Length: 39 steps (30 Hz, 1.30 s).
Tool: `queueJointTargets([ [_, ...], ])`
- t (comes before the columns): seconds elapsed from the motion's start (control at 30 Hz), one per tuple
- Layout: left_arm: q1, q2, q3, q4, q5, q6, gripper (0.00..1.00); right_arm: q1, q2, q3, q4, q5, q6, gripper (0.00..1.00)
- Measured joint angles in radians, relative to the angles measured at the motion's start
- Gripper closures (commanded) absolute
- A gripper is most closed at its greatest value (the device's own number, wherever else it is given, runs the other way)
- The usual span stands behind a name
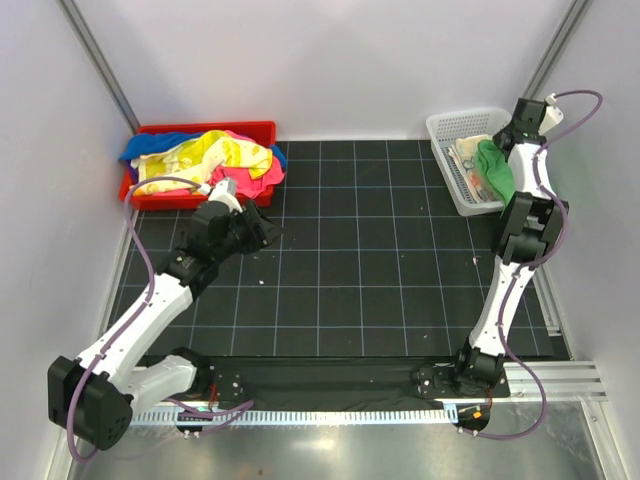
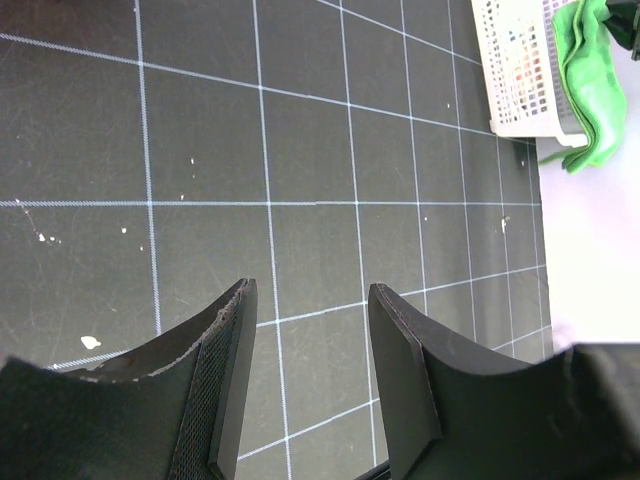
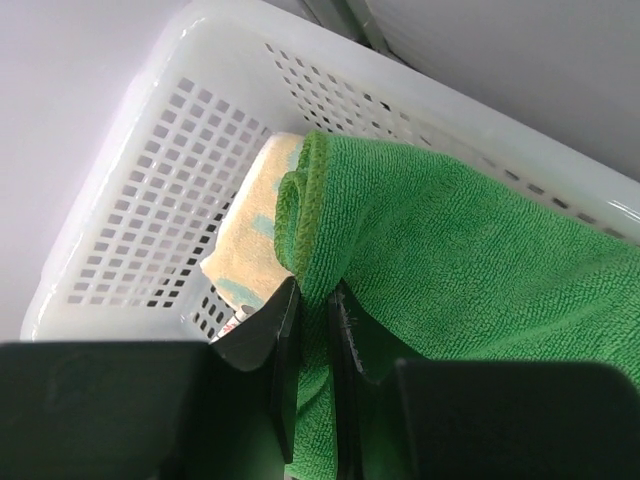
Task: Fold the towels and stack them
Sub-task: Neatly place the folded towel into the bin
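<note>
Stacking step, right side. Right gripper (image 3: pixel 314 296) is pinched narrow on a fold of the green towel (image 3: pixel 450 260), at the white basket (image 3: pixel 140 180) in the upper right of the top view. Part of the cloth hangs over the basket rim. Under it in the basket lies the cream towel (image 3: pixel 255 215) with teal print, folded flat (most of it is hidden by the green one).

My reading is that the green towel is being placed on the cream one. Next move, as I judge it: lower the fold until it lies inside the walls rather than across the rim. Then let go and lift straight up, so the fingers do not drag the cloth back out.

Left gripper (image 2: pixel 312 290) stands wide with nothing between its fingers, over the black grid mat (image 2: pixel 300 130), near the red tray (image 1: pixel 250 127) at the upper left of the top view. Unfolded towels (image 1: pixel 215 160) (yellow, pink and blue showing) are heaped in that tray, so I judge most of the job is ahead.
</note>
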<state>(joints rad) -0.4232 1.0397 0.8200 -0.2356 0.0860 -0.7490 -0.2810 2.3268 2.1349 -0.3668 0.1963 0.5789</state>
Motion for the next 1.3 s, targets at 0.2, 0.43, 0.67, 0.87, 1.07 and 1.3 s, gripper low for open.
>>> queueJointTargets([
  [0.2, 0.000, 0.005, -0.002, 0.000, -0.016, 0.006, 0.48, 0.000, 0.073, 0.070, 0.029, -0.034, 0.043, 0.99],
  [0.43, 0.000, 0.027, -0.002, 0.000, -0.030, 0.023, 0.48, 0.002, 0.144, 0.123, 0.089, -0.071, 0.114, 0.99],
  [0.67, 0.000, 0.034, -0.002, 0.000, -0.039, 0.026, 0.48, 0.004, 0.190, 0.160, 0.128, -0.088, 0.174, 0.99],
  [0.87, 0.000, 0.038, -0.002, 0.000, -0.041, 0.028, 0.48, 0.004, 0.215, 0.180, 0.142, -0.092, 0.208, 0.99],
  [1.07, 0.000, 0.044, -0.002, -0.001, -0.041, 0.029, 0.48, 0.004, 0.216, 0.186, 0.154, -0.095, 0.227, 0.98],
  [1.3, 0.000, 0.056, -0.002, 0.000, -0.040, 0.029, 0.48, 0.004, 0.235, 0.212, 0.168, -0.108, 0.248, 0.51],
])
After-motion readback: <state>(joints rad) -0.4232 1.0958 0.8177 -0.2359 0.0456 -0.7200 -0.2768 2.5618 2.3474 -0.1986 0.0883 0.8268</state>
